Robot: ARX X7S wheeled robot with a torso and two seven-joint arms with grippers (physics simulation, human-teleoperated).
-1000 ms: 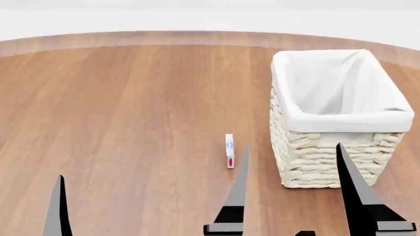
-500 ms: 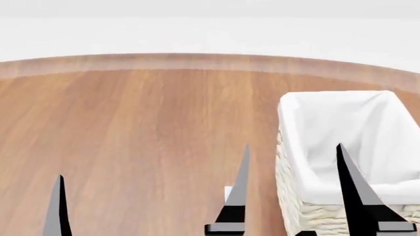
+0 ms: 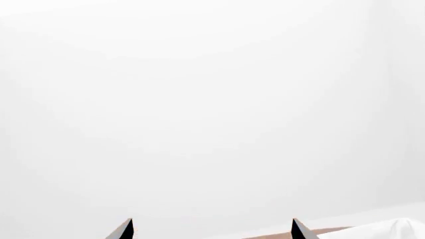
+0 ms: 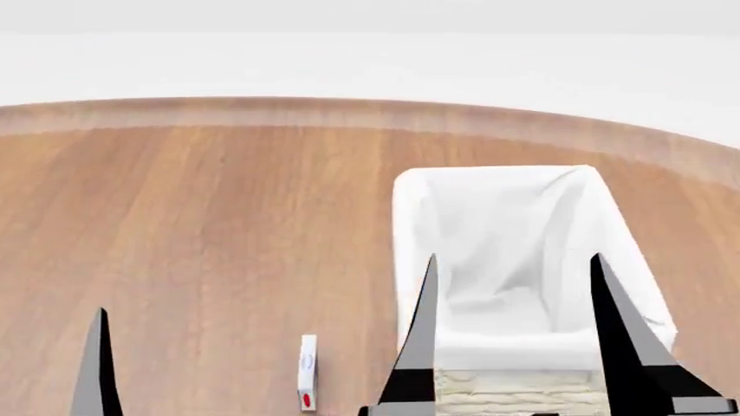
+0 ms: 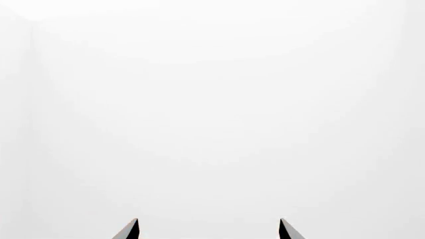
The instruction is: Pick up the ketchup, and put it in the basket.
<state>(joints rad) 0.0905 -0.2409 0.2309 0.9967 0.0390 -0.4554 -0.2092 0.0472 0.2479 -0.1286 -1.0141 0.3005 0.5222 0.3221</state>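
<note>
Spanning the head view: round wood-grain worktop (image 4: 208, 225), plain white room behind. Basket (image 4: 526, 347) stands on it. Right pincer (image 4: 515, 329) spread apart, empty; left pincer (image 3: 211, 229) apart too.

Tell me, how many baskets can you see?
1. The basket stands on the wooden table, toward the right, behind the right gripper. More could sit outside the view.

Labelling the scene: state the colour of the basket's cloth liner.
White, folded over the cream wicker basket; the liner shows best in the head view.
</note>
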